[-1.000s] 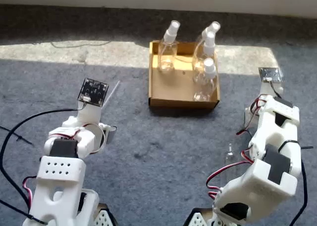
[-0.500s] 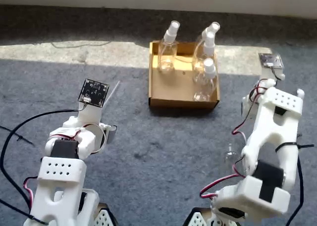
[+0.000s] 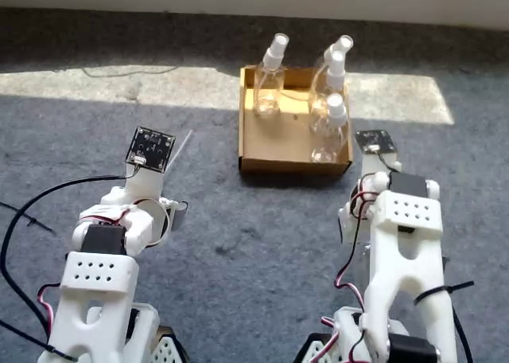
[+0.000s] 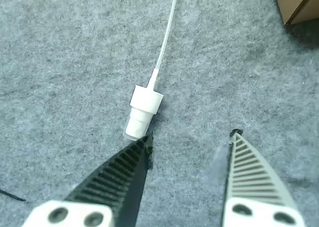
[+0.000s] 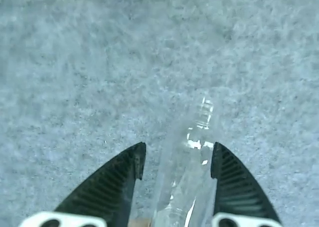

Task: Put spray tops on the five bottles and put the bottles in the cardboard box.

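- Cardboard box [image 3: 290,165] sits open-topped at the far middle of the grey carpeted worktop [image 3: 215,212].
- Inside it stand four clear bottles [image 3: 328,130], each wearing one of the white spray tops [image 3: 279,44]. One is in the far left corner, two are close together in the far right corner, and one is nearer on the right side.
- At the near left is the left arm [image 3: 111,243]. Its left gripper [image 4: 190,136] is low over the worktop with the fingers [image 4: 127,172] spread wide and nothing between them.
- On the worktop lies a loose spray top [image 4: 144,107], on its side, right at the tip of one left finger, touching it or nearly so. Its thin dip tube [image 4: 167,38] runs straight away from the gripper.
- At the near right is the right arm [image 3: 402,228], just this side of the box's near right corner.
- The right gripper [image 5: 179,146] has its fingers released, one on each side of a fifth clear bottle [image 5: 192,172]. One finger looks to be against the bottle and the other stands a little off it.
- Whether that bottle stands or lies I cannot tell.
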Robot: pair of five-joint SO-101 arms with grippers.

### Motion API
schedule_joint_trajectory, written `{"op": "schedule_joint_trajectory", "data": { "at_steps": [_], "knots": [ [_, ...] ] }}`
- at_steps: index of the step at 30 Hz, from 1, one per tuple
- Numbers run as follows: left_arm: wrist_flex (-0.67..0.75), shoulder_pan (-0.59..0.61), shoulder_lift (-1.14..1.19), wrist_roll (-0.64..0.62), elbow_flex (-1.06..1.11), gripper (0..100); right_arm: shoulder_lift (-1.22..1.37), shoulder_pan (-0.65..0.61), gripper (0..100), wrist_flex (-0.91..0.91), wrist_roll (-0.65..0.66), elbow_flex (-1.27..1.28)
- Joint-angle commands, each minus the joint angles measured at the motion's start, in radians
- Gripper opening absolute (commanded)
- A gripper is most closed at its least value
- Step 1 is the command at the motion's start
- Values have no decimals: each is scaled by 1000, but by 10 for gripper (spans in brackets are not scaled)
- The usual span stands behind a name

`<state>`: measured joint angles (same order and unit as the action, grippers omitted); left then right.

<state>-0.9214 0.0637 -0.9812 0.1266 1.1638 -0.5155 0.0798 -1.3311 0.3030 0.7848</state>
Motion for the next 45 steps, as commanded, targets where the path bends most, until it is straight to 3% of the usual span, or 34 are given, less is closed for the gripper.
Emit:
{"op": "schedule_joint_trajectory", "data": {
  "at_steps": [1, 7, 14, 21, 30, 36, 41, 45],
  "knots": [
    [14, -15, -13, -11, -2, 232, -94, -4, 187, 12, -8, 42],
    [17, -15, -15, -11, 12, 231, -171, 18, 255, 2, 8, 93],
    [17, -15, -19, -11, 13, 231, -182, 101, 256, 16, 78, 131],
    [17, -15, -19, -11, 12, 231, -182, 85, 256, 194, 71, 311],
    [17, -15, -19, -11, 13, 231, -180, 90, 254, 246, 75, 384],
    [17, -15, -19, -11, 13, 231, -180, 91, 74, 246, 77, 380],
    [17, -15, -19, -11, 15, 231, -180, 150, 65, 249, 77, 344],
    [17, -15, -19, -11, 16, 231, -77, 240, 63, 251, 77, 102]
  ]
}}
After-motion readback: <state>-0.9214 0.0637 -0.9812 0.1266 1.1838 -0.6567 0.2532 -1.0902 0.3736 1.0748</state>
